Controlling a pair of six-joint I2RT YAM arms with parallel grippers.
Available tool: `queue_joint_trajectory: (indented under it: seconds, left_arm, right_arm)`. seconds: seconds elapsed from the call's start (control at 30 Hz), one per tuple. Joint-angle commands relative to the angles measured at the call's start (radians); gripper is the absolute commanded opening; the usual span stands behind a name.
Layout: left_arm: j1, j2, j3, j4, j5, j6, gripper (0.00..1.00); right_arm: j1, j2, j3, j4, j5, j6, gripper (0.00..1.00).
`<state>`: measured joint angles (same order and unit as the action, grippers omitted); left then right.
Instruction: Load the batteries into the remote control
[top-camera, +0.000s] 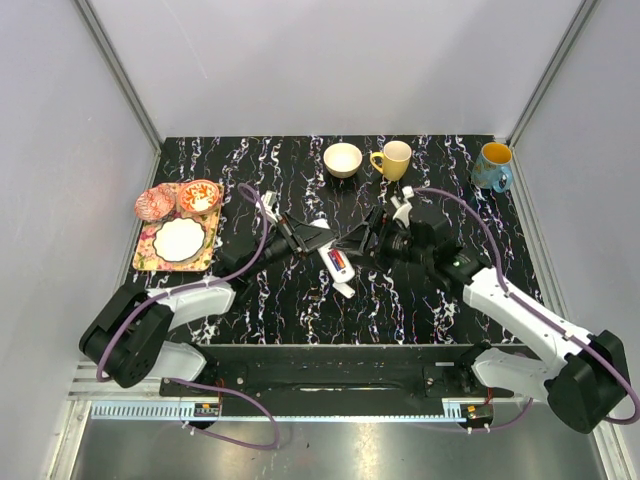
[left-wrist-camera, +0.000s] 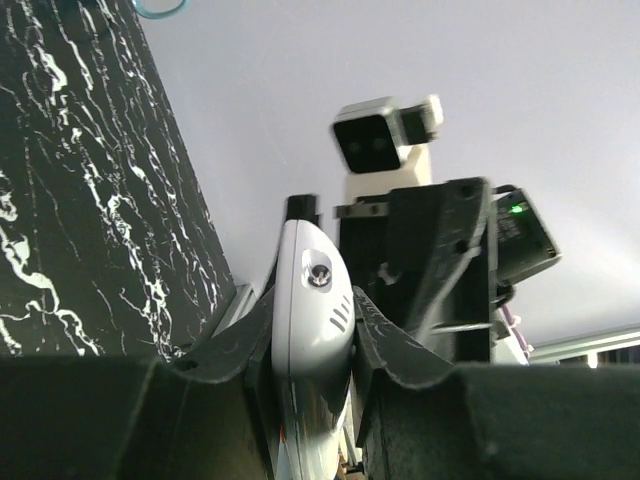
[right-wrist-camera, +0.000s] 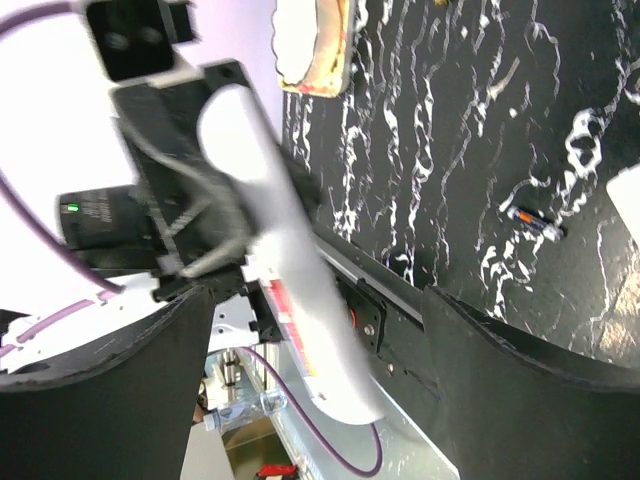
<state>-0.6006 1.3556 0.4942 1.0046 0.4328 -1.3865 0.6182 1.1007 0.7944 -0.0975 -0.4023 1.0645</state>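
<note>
Black marbled tabletop (top-camera: 300, 300) stretches beneath our arms. Our left gripper (left-wrist-camera: 315, 335) is clenched on the white remote control (left-wrist-camera: 312, 290) at mid-table. Our right gripper (right-wrist-camera: 310, 330) faces it, fingers spread wide. One battery (right-wrist-camera: 535, 222) lies loose on the tabletop.

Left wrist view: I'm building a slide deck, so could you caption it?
Left end effector grips the white remote control, with the right arm's wrist camera facing it.

My top camera looks steeply down from behind the arm bases, taking in the whole table (top-camera: 300, 310). My two wrist cameras sit close in, facing each other across the remote control (top-camera: 337, 264), which all three views share.
</note>
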Motion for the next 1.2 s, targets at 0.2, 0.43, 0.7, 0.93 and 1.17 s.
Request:
queue_joint_trajectory:
  seconds: [0.2, 0.43, 0.7, 0.93, 1.17]
  left_arm:
    - [0.019, -0.012, -0.063, 0.092, -0.016, 0.012, 0.00]
    - [0.119, -0.073, -0.180, 0.196, 0.061, -0.057, 0.00]
    - [0.168, -0.343, -0.255, -0.006, 0.076, 0.009, 0.00]
    - [0.171, -0.503, -0.240, -0.204, 0.070, 0.096, 0.00]
    - [0.171, -0.501, -0.302, -0.130, 0.083, 0.057, 0.00]
  right_arm:
    - [-0.035, -0.059, 0.267, -0.257, 0.101, -0.268, 0.92]
    - [-0.034, -0.066, 0.092, -0.415, 0.296, -0.523, 0.78]
    - [0.189, 0.166, 0.092, -0.380, 0.441, -0.718, 0.76]
    - [0.210, 0.399, 0.215, -0.369, 0.485, -0.833, 0.77]
    - [0.215, 0.525, 0.310, -0.386, 0.477, -1.003, 0.73]
